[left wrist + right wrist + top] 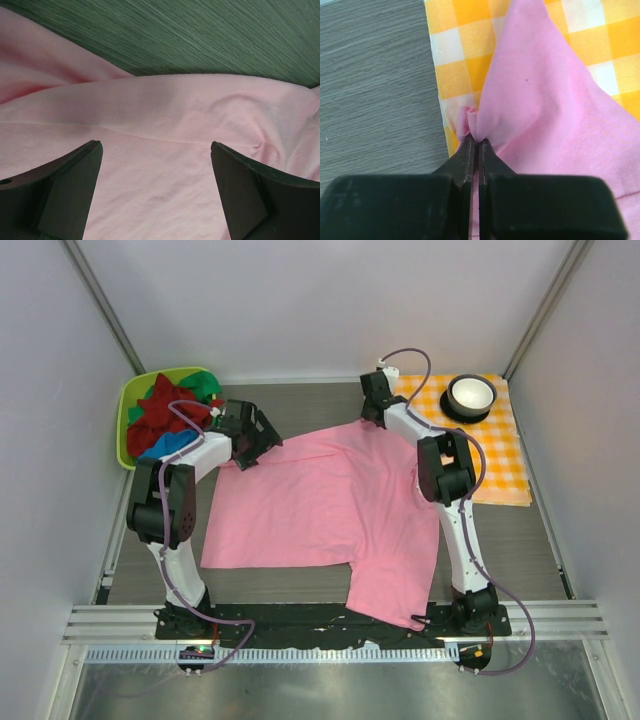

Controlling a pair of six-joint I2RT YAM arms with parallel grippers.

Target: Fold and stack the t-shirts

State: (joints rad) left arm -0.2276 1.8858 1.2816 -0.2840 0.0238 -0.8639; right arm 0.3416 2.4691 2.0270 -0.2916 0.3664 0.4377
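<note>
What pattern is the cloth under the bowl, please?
The cloth is orange-and-white checked; right wrist view shows it best.

A robotics lab test cell: plain white panels (330,300) box in a wood-grain bench (545,540) fronted by aluminium rails (560,620).

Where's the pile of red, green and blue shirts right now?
In the top view, the red, green and blue shirts are heaped in the green bin at the table's far-left corner, just beyond the left gripper and the pink shirt.
</note>
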